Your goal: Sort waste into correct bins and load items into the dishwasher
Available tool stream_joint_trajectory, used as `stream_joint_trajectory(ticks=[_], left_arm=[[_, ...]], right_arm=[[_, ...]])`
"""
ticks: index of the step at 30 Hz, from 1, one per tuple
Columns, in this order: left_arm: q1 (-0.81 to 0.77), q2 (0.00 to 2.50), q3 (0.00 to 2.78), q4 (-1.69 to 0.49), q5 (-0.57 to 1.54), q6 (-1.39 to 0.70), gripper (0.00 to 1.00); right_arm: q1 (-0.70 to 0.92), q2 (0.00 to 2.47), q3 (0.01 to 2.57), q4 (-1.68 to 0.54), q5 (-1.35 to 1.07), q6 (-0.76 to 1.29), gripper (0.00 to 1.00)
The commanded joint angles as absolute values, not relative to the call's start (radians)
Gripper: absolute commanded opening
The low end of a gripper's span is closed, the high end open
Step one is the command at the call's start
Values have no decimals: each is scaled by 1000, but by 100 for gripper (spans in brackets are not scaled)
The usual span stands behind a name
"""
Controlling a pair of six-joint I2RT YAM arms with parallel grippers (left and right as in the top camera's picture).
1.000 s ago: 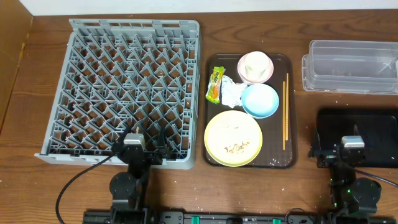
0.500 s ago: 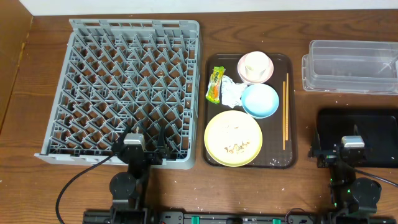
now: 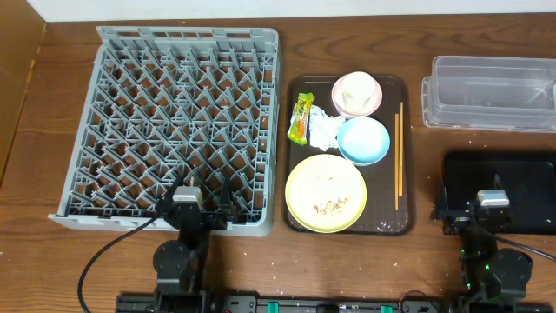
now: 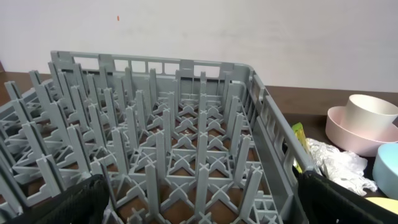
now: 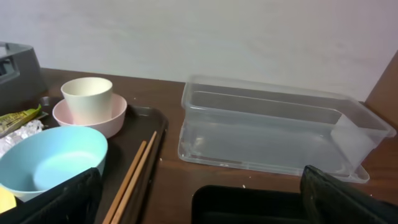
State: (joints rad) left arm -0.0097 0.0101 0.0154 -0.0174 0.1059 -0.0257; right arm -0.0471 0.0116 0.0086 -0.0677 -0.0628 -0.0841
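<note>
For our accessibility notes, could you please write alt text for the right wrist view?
A clear bin sits on a wooden table ahead, with the edge of a black bin in front of it. To the left, a dark tray holds a cream cup in a pink bowl, a blue bowl and chopsticks.

A brown tabletop (image 3: 347, 269) is carrying a grey rack (image 3: 174, 122) at the left, with a dark tray (image 3: 408, 156) lying just beside it. A clear bin (image 3: 491, 91) and a black bin (image 3: 499, 174) are sitting at the right.
</note>
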Motion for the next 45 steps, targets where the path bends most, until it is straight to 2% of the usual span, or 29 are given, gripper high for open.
stream_joint_trajectory(ticks=[1,5,7,11,15,20,24,28,33,38,41,45], left_arm=[[-14,5,4,-27,230,-112,98],[-14,5,4,-10,657,-421,98],[-14,5,4,35,776,-542,98],[-14,5,4,126,805,-720,98],[-14,5,14,394,871,-774,98],[-14,20,93,332,872,-759,98],[-10,79,183,186,857,-605,98],[-10,200,346,-40,731,-428,98],[-10,477,696,-500,490,-165,98],[-10,892,1132,-1062,322,-100,98],[-10,1148,1355,-1322,326,-102,98],[-14,1306,1426,-1390,487,-104,98]], right_arm=[[-51,5,6,-71,-60,-83,99],[-51,5,6,-71,-60,-83,99],[-51,5,6,-71,-60,-83,99],[-51,5,6,-71,-60,-83,99],[-51,5,6,-71,-60,-83,99],[-51,5,6,-71,-60,-83,99],[-51,5,6,-71,-60,-83,99],[-51,5,6,-71,-60,-83,99],[-51,5,6,-71,-60,-83,99],[-51,5,6,-71,-60,-83,99],[-51,5,6,-71,-60,-83,99],[-51,5,6,-71,-60,-83,99]])
